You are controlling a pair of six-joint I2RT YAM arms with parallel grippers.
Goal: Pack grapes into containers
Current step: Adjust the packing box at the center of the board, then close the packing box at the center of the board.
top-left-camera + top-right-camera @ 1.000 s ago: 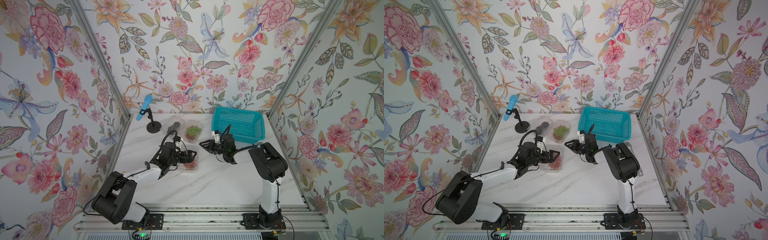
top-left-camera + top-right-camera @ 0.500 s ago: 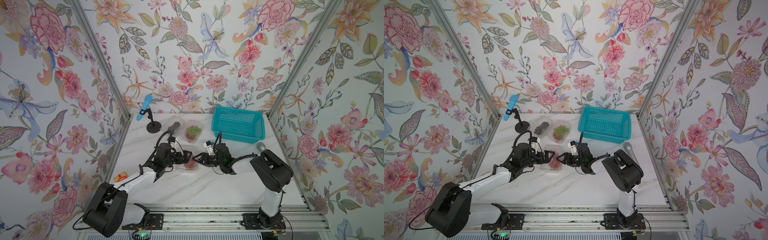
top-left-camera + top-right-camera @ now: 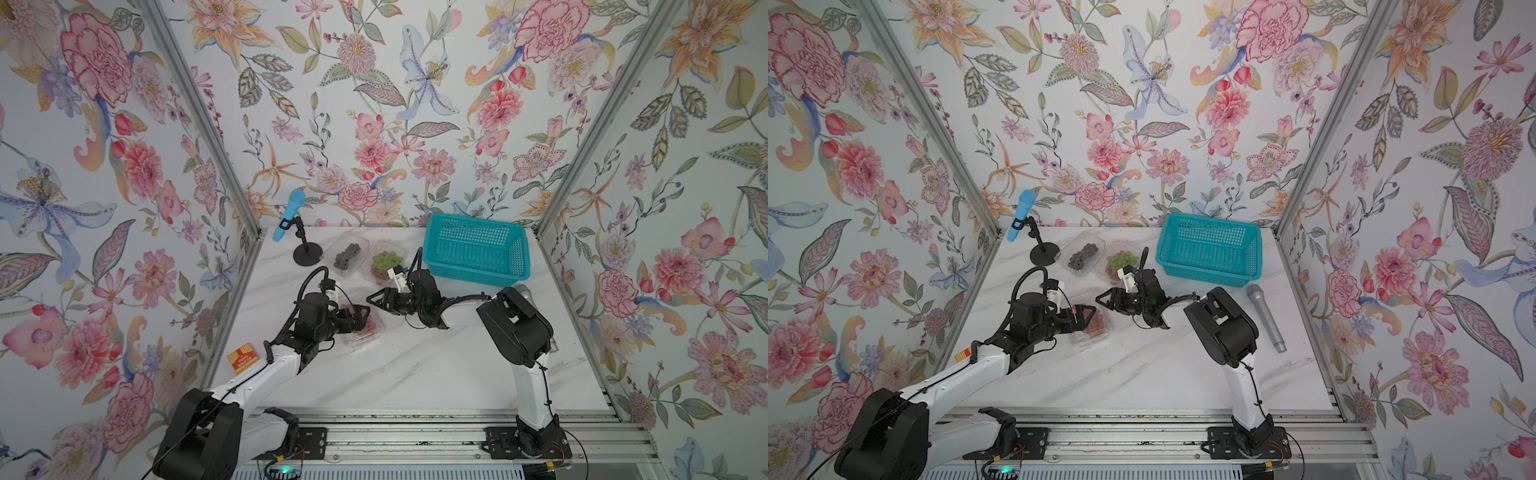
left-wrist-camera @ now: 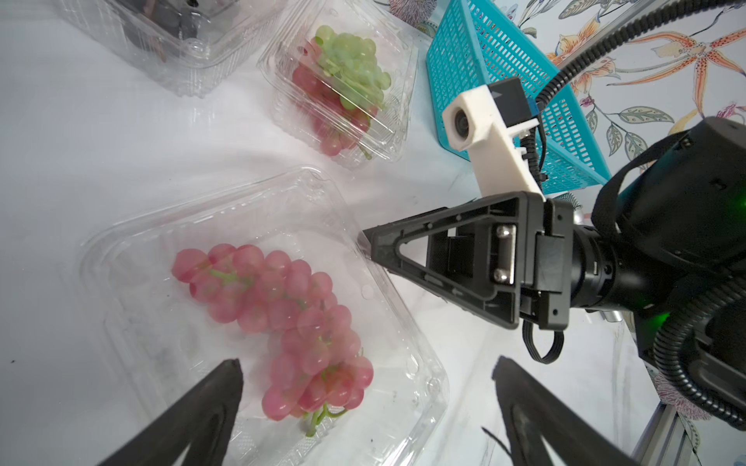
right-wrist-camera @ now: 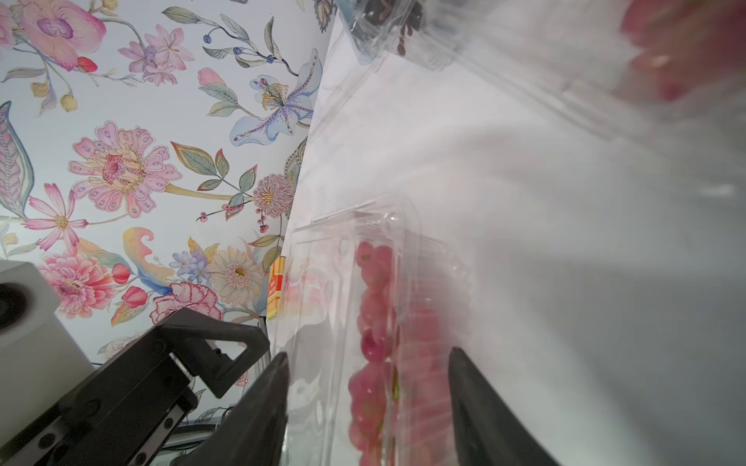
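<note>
Marble table (image 3: 415, 365), floral walls (image 3: 374, 124) | left claw (image 4: 367, 363) spread wide, empty, poised over red grapes (image 4: 282, 314) | grapes in clear container (image 4: 133, 282) directly beneath it | right claw (image 5: 368, 353) half-parted astride container's far end, probably steadying it; grip unclear
</note>
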